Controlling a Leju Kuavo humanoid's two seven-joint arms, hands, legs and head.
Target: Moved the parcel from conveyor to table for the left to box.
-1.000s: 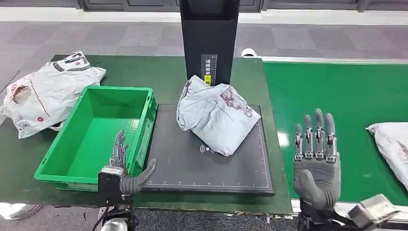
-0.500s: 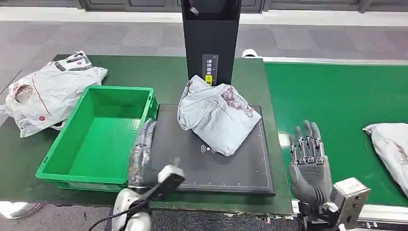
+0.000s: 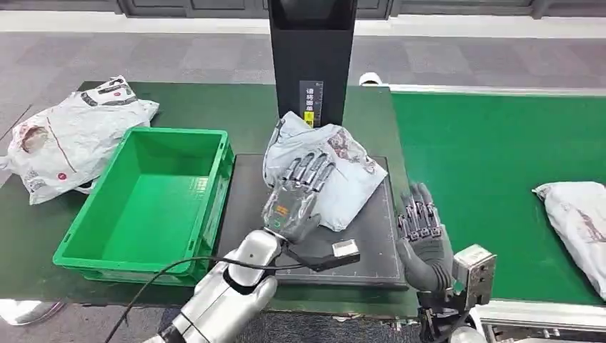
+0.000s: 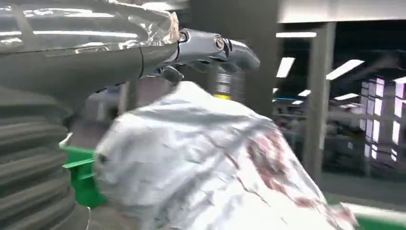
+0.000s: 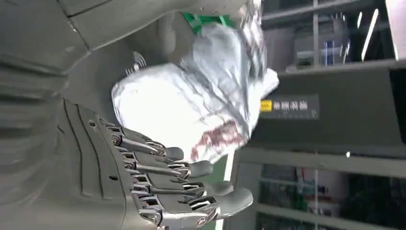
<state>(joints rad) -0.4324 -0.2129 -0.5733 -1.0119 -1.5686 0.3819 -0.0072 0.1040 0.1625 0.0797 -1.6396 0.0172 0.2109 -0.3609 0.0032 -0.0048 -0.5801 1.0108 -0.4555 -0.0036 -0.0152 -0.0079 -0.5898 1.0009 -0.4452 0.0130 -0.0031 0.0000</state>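
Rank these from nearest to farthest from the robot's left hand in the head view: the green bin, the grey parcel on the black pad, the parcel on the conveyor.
1. Grey parcel, under the left hand, on the pad.
2. Green bin, to its left.
3. Conveyor parcel, far right.

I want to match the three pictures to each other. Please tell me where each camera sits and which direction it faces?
Head view: high on the body, looking down at the table; the left hand reaches over the parcel, the right hand is open beside it.
Left wrist view: behind the left hand, facing the parcel closely.
Right wrist view: behind the right hand, facing the parcel.
All three share the parcel.
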